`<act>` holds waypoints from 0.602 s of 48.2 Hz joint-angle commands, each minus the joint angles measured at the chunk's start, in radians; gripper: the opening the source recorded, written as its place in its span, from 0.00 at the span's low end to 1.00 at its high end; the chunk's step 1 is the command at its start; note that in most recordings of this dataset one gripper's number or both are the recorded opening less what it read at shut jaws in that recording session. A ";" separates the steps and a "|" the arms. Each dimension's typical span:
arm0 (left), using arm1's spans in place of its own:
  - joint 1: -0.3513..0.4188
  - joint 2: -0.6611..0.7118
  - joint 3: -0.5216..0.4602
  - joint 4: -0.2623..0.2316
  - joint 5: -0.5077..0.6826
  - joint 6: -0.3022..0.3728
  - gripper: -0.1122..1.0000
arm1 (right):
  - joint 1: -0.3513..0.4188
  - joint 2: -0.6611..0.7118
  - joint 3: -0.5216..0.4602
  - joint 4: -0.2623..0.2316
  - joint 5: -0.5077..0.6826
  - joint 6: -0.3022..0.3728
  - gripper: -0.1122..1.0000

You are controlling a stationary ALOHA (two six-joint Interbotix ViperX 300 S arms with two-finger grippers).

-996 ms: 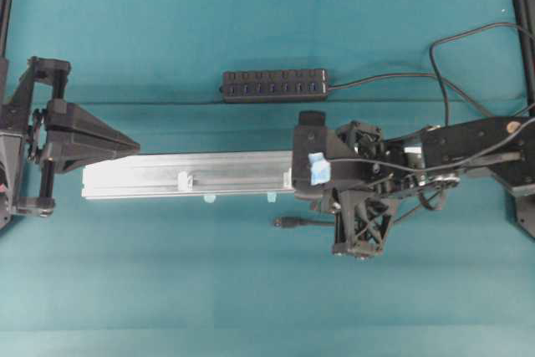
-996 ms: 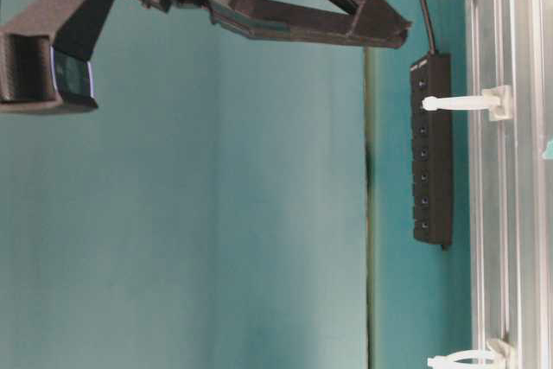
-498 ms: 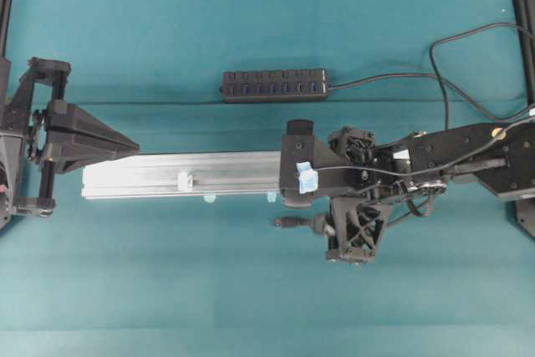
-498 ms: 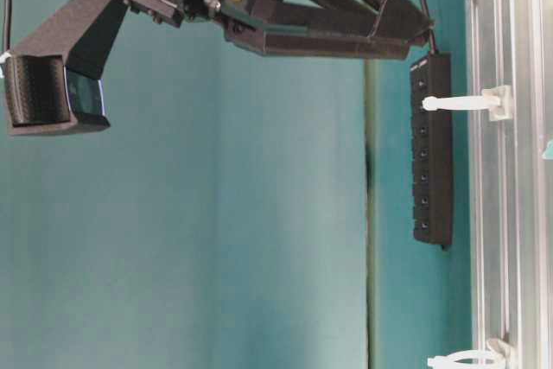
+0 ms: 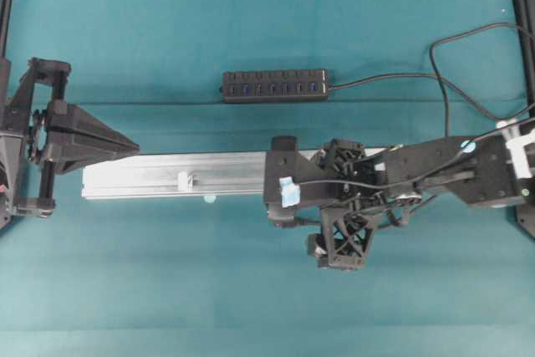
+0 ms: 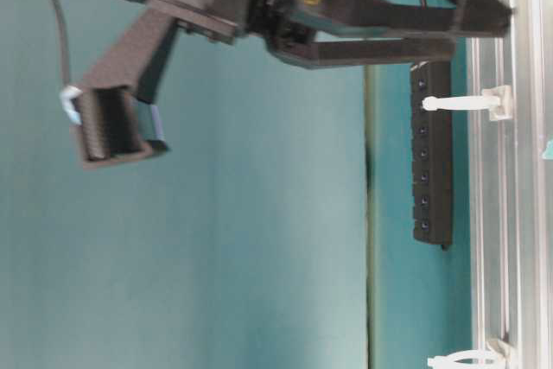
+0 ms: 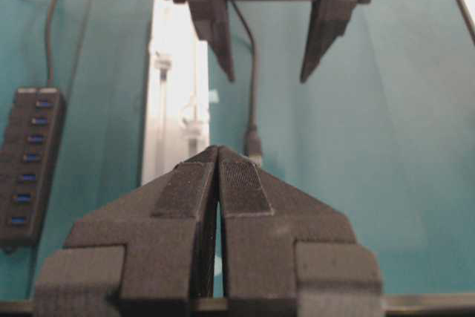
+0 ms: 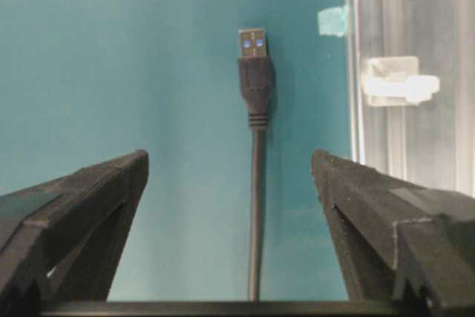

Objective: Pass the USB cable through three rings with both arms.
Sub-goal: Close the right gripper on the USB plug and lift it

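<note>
The USB cable [image 8: 254, 183] lies straight on the teal table in front of the silver rail [image 8: 415, 5], its plug [image 8: 253, 72] pointing away from the right wrist camera. My right gripper [image 8: 230, 159] is open, a finger on each side of the cord without touching it. One whitish ring [image 8: 397, 83] stands on the rail just right of the plug. From above, the right gripper [image 5: 297, 221] hides most of the cable. Another ring [image 5: 185, 181] stands further left on the rail [image 5: 167, 175]. At the rail's left end my left gripper [image 5: 136, 146] hovers shut and empty.
A black USB hub [image 5: 274, 85] lies behind the rail, its cord [image 5: 393, 77] looping to the right. Small pale blue tape tabs [image 5: 209, 199] stick out along the rail's front edge. In the table-level view two rings [image 6: 462, 103] [image 6: 462, 358] stand on the rail.
My right gripper has gone from shut to wide open and come lower over the cable. The left arm has not moved.
</note>
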 commanded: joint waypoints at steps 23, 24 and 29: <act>-0.002 0.009 -0.026 0.002 -0.005 0.000 0.12 | 0.002 0.138 -0.051 -0.014 -0.012 0.000 0.93; -0.002 0.011 -0.026 0.002 -0.005 0.000 0.12 | 0.002 0.141 -0.051 -0.015 -0.014 0.000 0.93; -0.002 0.014 -0.025 0.002 -0.005 0.000 0.12 | 0.002 0.155 -0.051 -0.026 -0.015 0.000 0.93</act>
